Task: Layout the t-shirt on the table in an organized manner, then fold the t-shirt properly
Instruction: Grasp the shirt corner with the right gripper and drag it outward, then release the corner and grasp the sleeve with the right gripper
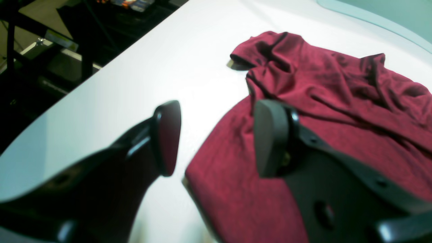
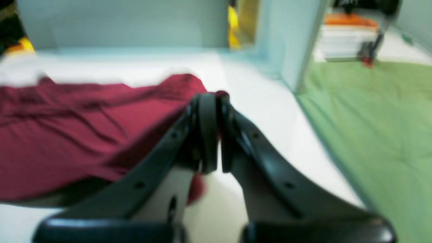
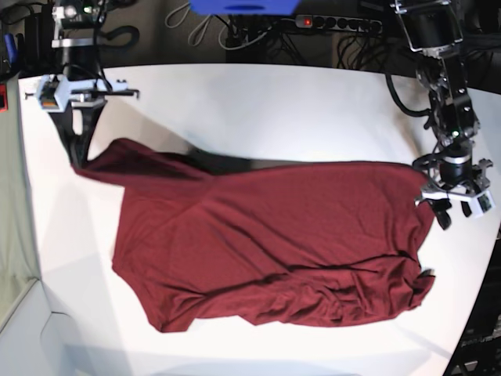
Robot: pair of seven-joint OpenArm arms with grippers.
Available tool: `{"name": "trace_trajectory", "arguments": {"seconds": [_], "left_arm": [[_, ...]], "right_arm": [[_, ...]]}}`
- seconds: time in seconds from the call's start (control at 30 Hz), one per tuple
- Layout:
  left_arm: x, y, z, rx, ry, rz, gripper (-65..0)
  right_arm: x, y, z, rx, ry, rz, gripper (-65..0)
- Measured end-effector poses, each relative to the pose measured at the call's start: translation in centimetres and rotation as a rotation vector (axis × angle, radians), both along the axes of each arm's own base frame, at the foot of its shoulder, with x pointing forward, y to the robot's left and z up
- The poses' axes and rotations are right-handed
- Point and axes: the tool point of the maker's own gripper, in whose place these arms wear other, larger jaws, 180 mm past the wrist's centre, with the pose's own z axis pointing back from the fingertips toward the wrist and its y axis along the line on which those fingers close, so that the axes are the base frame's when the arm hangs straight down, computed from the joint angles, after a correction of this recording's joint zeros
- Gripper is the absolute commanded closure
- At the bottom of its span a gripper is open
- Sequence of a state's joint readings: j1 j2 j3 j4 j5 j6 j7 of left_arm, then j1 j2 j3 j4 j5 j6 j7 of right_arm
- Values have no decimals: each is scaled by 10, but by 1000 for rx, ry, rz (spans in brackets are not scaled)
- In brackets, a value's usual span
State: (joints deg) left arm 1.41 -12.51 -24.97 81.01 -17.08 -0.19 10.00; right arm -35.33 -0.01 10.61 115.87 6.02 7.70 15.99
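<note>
The maroon t-shirt (image 3: 274, 243) lies spread and wrinkled across the white table (image 3: 274, 102). Its far left corner is lifted off the surface. My right gripper (image 3: 76, 160) is shut on that corner; in the right wrist view the fingers (image 2: 207, 135) are pressed together with a bit of the t-shirt (image 2: 67, 135) pinched at the tips. My left gripper (image 3: 452, 210) hovers at the shirt's right edge, open and holding nothing. In the left wrist view the left gripper (image 1: 217, 138) straddles the t-shirt's (image 1: 337, 101) edge, one finger over bare table (image 1: 152, 67).
A power strip (image 3: 337, 22) and cables lie beyond the table's back edge. Right of the table (image 2: 256, 101) in the right wrist view there is a green mat (image 2: 371, 118). The table's curved edge runs close to the left gripper.
</note>
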Motion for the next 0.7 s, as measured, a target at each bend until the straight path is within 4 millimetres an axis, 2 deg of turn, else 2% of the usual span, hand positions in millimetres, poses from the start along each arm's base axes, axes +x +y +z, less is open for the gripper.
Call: {"name": "trace_trajectory", "arguments": {"seconds": [0.13,0.3,0.43,0.5,0.6,0.7], "left_arm": [[0,1,2,4,-3,0,-332],[0,1,2,8,-2,-1,-332],[0,2,3,11,-2,-1,-332],[0,2,3,12,-5,-1,-332],[0,2,2,9,1,-2,-332],[0,2,3,10,-2,-1,-332]], "right_arm": [[32,15,-2,-20,36,39,0],[79,29,-25,3,165,75,0],[118,33,-5,4,133,82,0],[136,34,-3,11,139,88,0],[158,32,-19,22,201,82,0],[170,31,-31,33,230,81,0]]}}
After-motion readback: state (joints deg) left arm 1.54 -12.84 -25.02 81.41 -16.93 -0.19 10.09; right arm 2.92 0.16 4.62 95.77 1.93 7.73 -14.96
